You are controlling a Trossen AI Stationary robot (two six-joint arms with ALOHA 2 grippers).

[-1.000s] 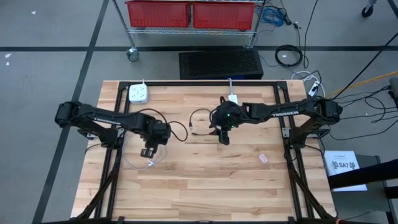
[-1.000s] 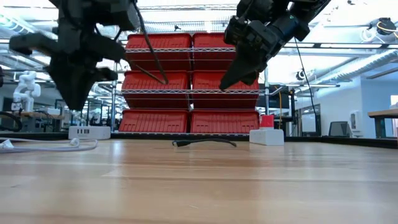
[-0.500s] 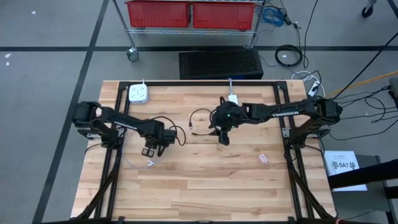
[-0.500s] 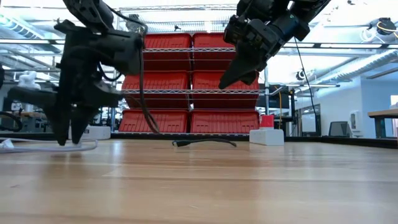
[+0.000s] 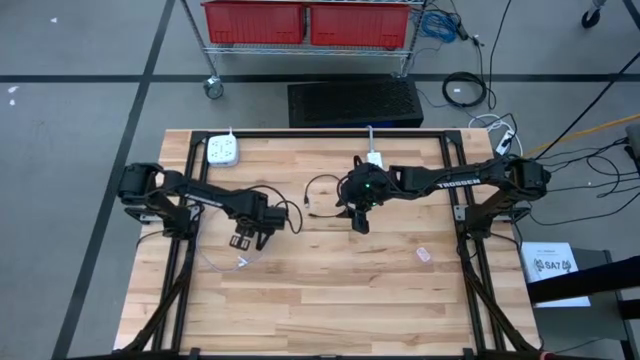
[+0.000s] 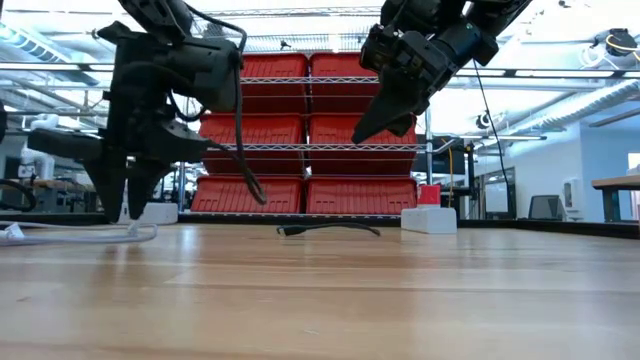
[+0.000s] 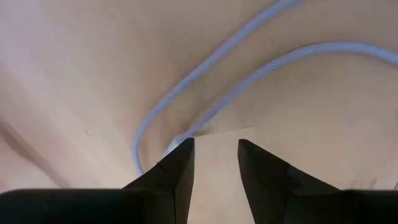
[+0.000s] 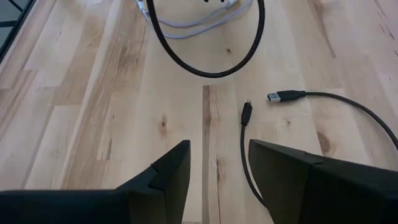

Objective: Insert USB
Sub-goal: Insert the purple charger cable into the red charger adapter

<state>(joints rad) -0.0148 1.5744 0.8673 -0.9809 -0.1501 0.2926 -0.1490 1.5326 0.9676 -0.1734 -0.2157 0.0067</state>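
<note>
A thin white cable [image 5: 222, 263] lies in a loop on the table's left half; it also shows in the low view [image 6: 80, 238]. My left gripper [image 5: 243, 240] hangs open just above it, pointing down. In the left wrist view the cable [image 7: 205, 68] curves past the open fingers [image 7: 216, 142], its end close by one fingertip. A black cable [image 5: 312, 190] lies at the table's middle, its USB plug [image 8: 283, 96] flat on the wood. My right gripper [image 5: 358, 224] hovers open well above the table [image 6: 365, 130], right of that cable.
A white power strip [image 5: 222, 150] sits at the far left corner and a white adapter block [image 5: 375, 158] at the far middle. A small pink piece [image 5: 424, 255] lies on the right half. The near half of the wooden table [image 5: 330, 310] is bare wood.
My left gripper has come down from well above the table to just over the white cable. The cables lie as before.
</note>
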